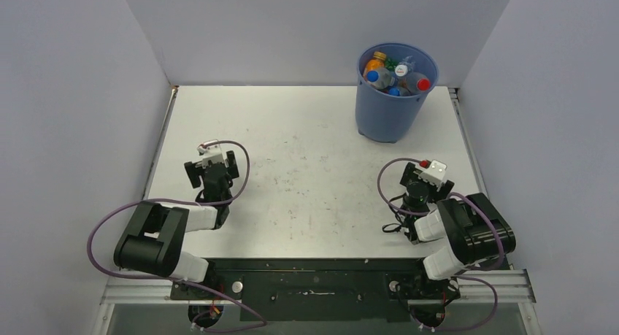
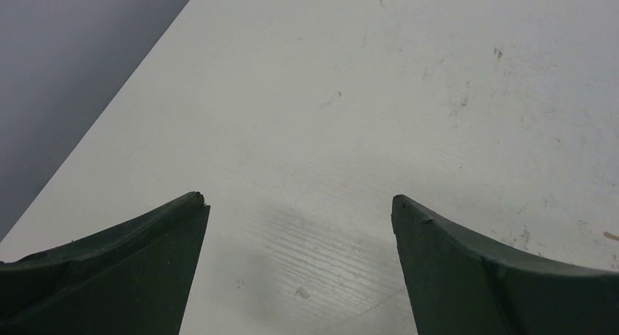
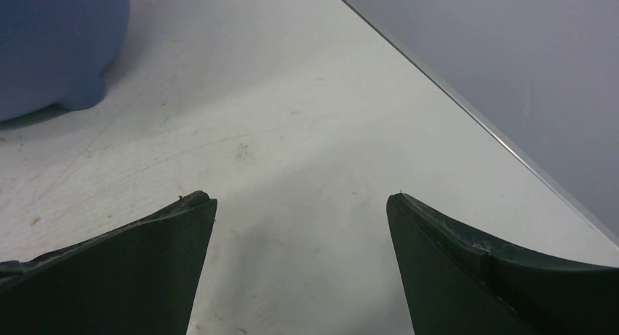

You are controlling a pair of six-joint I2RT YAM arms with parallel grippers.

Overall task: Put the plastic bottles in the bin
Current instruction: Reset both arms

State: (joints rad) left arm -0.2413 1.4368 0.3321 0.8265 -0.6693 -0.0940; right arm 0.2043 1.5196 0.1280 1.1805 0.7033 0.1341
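Plastic bottles (image 1: 395,75), small and mostly clear with blue, red and white caps, lie heaped inside the large round blue plastic bin (image 1: 385,117), which stands upright at the far right of the scuffed white table (image 1: 306,167), close to the grey back wall (image 1: 292,28). From the overhead camera you can see an orange juice bottle (image 1: 376,60) against the bin's far-left rim, a blue-capped bottle (image 1: 373,76) just nearer than it, a red-capped bottle (image 1: 423,84) toward the right side, and a patch of green (image 1: 390,63) between them. How many bottles lie underneath cannot be told.

Your left gripper (image 2: 299,200) hangs over the near-left part of the table, its dark fingers (image 2: 131,262) spread wide, with only marked white tabletop showing between them. Your right gripper (image 3: 301,198) sits over the near-right part, well apart from the bin, its jaws also standing wide and holding nothing. Its wrist camera catches the bin's blue wall at the far left of the view and, on the right, the table's edge meeting the grey side wall (image 3: 525,65). Purple cables (image 1: 109,218) loop from both black-and-white arms back to their bases at the near edge.
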